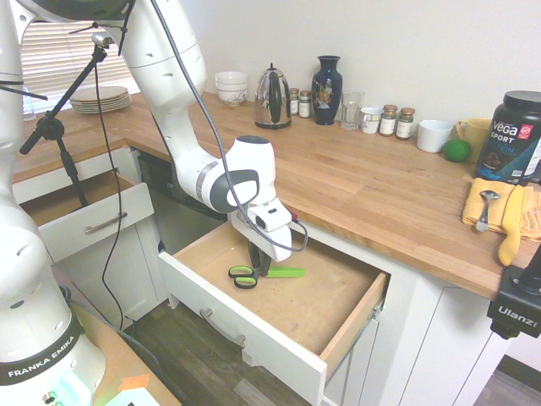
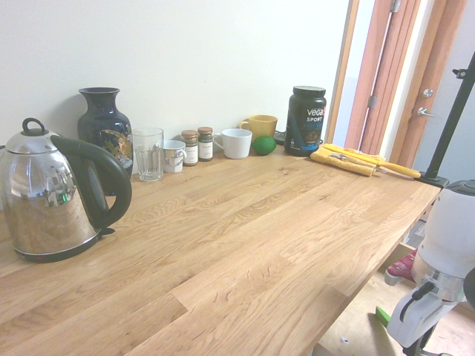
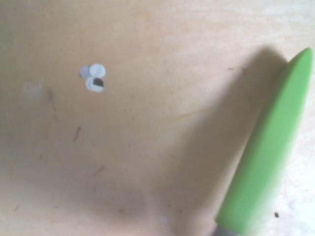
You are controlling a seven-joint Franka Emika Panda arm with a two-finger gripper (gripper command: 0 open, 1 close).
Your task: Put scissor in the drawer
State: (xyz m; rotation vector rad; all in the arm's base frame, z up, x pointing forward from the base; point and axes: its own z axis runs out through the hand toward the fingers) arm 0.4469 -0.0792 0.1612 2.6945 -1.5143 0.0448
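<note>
The scissor has lime-green handles and a green blade sheath, and sits low inside the wide open drawer, at or just above its bare wood floor. My gripper reaches down into the drawer from the left, its dark fingers shut on the scissor near the pivot. In the wrist view the green sheath slants across the drawer floor and casts a shadow beside it. From the second exterior view only a green sliver of the scissor shows below the counter edge.
A smaller drawer stands open to the left. The wood counter carries a kettle, vase, jars, mugs, a protein tub and a yellow cloth. Small white dots lie on the drawer floor.
</note>
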